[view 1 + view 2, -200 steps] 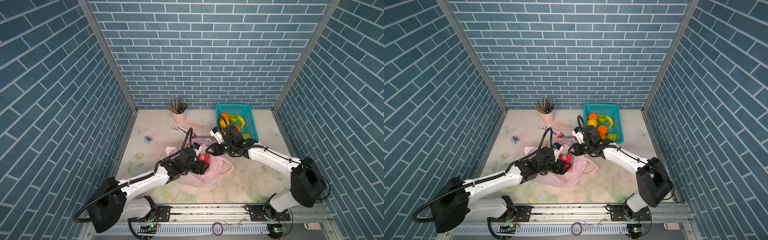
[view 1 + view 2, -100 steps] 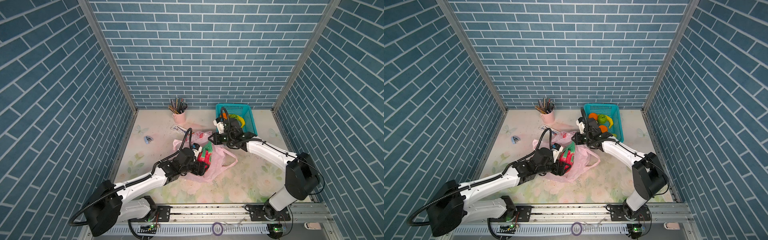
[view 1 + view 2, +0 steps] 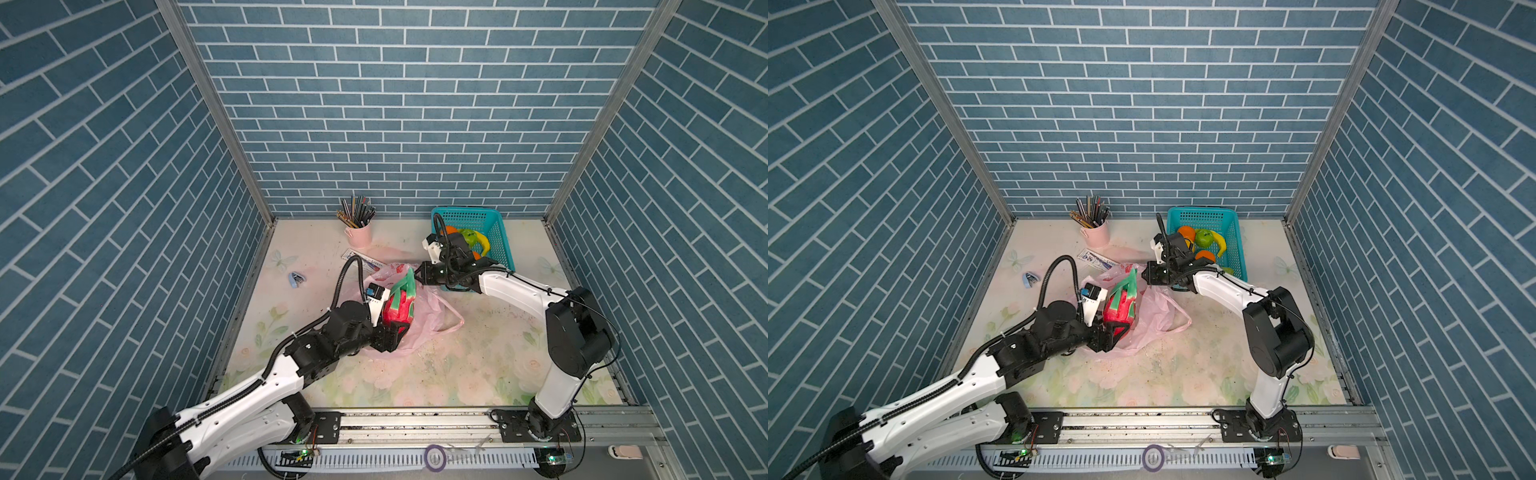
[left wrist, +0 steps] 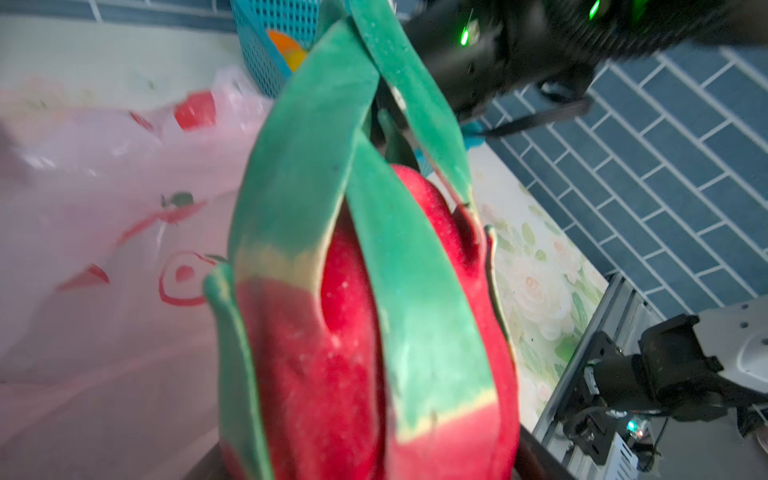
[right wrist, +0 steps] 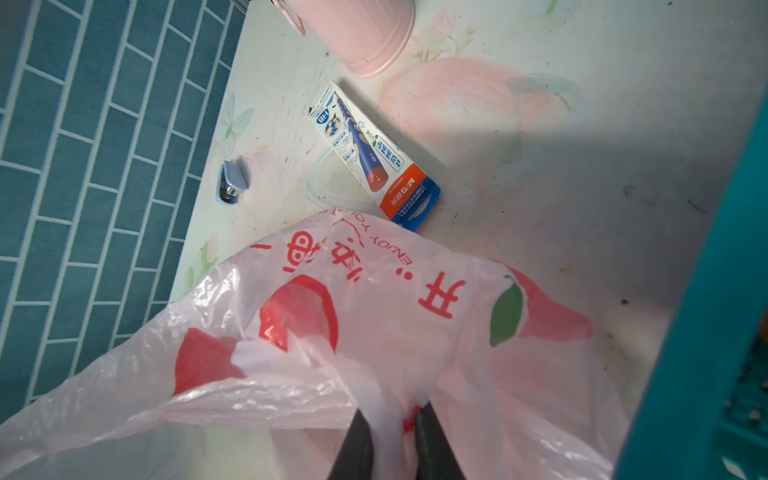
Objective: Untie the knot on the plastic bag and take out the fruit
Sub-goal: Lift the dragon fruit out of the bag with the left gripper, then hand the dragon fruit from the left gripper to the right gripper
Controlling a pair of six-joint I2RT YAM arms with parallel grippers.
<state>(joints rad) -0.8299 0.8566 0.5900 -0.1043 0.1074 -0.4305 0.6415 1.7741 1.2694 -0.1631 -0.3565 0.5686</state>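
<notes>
Floral tabletop (image 3: 457, 365), blue brick walls (image 3: 395, 124). Clamped wide round dragon fruit (image 3: 400, 303) with left gripper (image 3: 395, 328): red base in the jaws, long axis toward the back wall, green tips aimed at right gripper (image 3: 420, 274). Pinching plastic bag (image 3: 430, 316) film there, just beside teal basket (image 3: 500, 237).

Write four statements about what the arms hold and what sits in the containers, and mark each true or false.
1. The left gripper grips the dragon fruit. True.
2. The right gripper hangs open, holding nothing. False: it is closed on a fold of the plastic bag.
3. The pink cup stands empty. False: it is full of pencils.
4. A banana lies in the teal basket. True.
</notes>
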